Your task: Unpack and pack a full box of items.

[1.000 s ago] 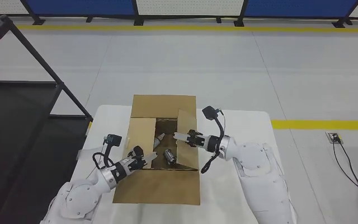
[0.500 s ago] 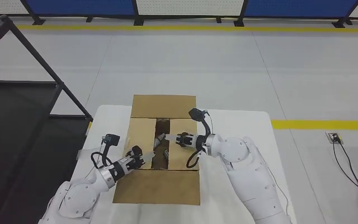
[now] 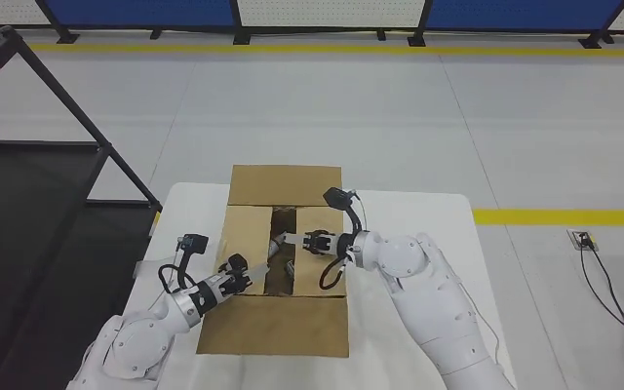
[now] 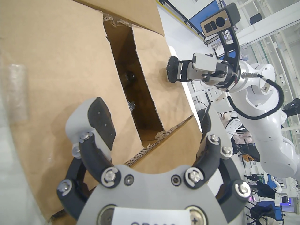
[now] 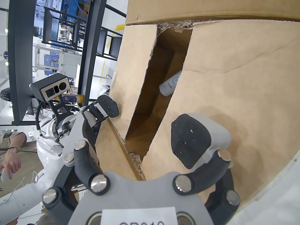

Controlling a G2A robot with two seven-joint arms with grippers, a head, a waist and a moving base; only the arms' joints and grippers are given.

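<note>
- The cardboard box (image 3: 292, 314) stands on the white table (image 3: 429, 219), left of the middle between the table's left and right edges. With its flaps out, its long axis runs from the near edge to the far edge.
- The near flap (image 3: 253, 336) lies folded out flat toward the near edge.
- The left gripper (image 4: 153, 108) is at the box's near left part, jaws spread wide and holding nothing. One pad (image 4: 102, 120) lies against the left flap (image 3: 244, 234).
- The right gripper (image 5: 136, 122) is a little farther on, over the right flap (image 3: 312, 219). Its jaws are also wide apart and empty, with one pad (image 5: 191, 139) flat on the cardboard.
- Both side flaps are folded in, almost shut, leaving a narrow slit (image 3: 283, 263) between them that runs near to far.
- Inside, a white bottle (image 5: 170, 85) lies on a slant. One round end pokes out from under the left flap into the slit; the rest is hidden.
- Also inside sits a small dark thing (image 4: 130, 76), too dim to tell.
- The far flap (image 3: 283, 183) is folded out toward the table's far edge.
- Beyond the table are a black frame (image 3: 88, 146) off the left edge, a yellow floor line (image 3: 546, 216), then blue panels (image 3: 127, 12).
</note>
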